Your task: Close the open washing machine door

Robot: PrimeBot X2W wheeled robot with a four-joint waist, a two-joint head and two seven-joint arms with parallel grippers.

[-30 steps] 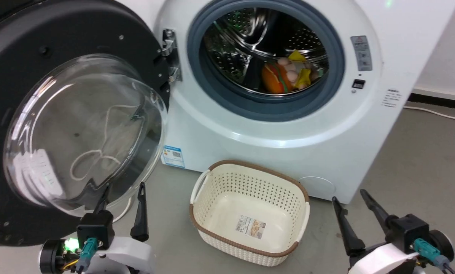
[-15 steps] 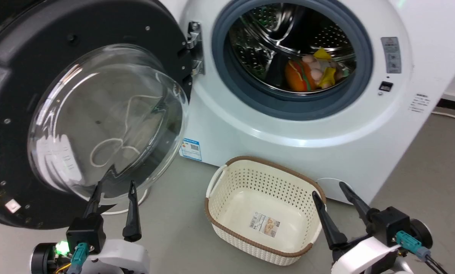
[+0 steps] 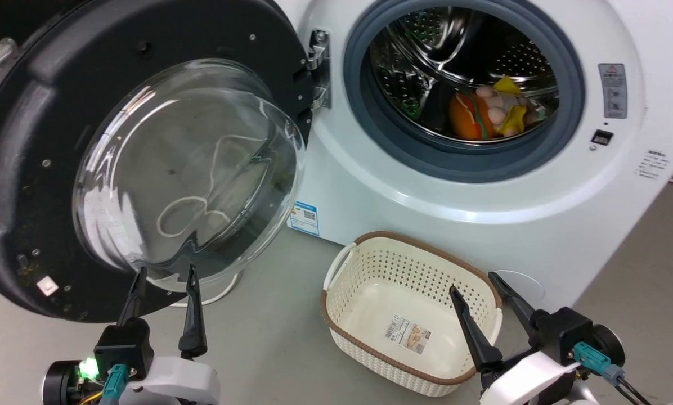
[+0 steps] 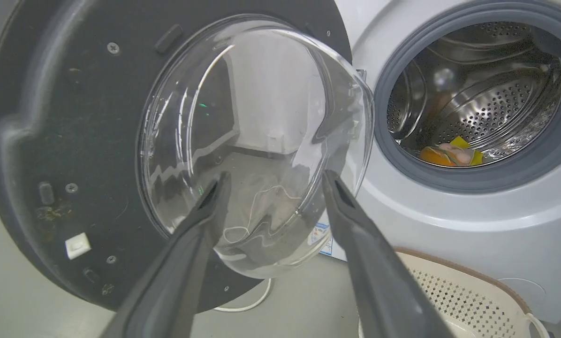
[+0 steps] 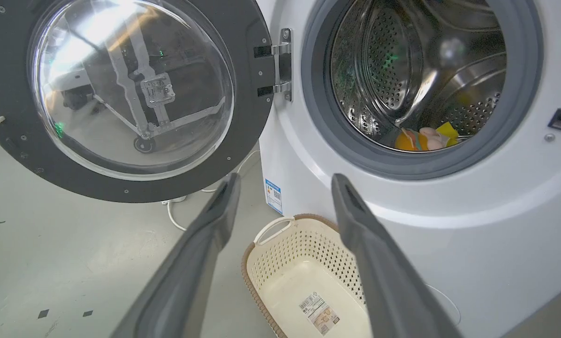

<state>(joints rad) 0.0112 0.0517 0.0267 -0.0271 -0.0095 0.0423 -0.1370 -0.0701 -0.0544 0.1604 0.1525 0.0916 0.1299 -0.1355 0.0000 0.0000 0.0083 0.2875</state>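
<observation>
The washing machine door (image 3: pixel 49 140) stands swung wide open to the left of the white machine (image 3: pixel 483 225). It is a black disc with a bulging clear glass bowl (image 3: pixel 190 169) and a metal hinge (image 3: pixel 318 70). My left gripper (image 3: pixel 165 273) is open at the lower left, its fingertips just below the glass bowl. In the left wrist view the door (image 4: pixel 74 122) is close ahead of my left gripper (image 4: pixel 273 180). My right gripper (image 3: pixel 474 281) is open at the lower right, over the basket's right side. The right wrist view shows the door (image 5: pixel 250 84) and my right gripper (image 5: pixel 285 180).
A cream perforated basket (image 3: pixel 342 292) with a brown rim sits on the grey floor in front of the machine. Colourful toys (image 3: pixel 485 112) lie in the steel drum, ringed by grey rubber (image 3: pixel 370 112). A white cable (image 3: pixel 224 292) lies on the floor under the door.
The head view has shifted, so the machine, door and basket all sit further right in the picture. Both grippers stay open at the bottom of the view.
</observation>
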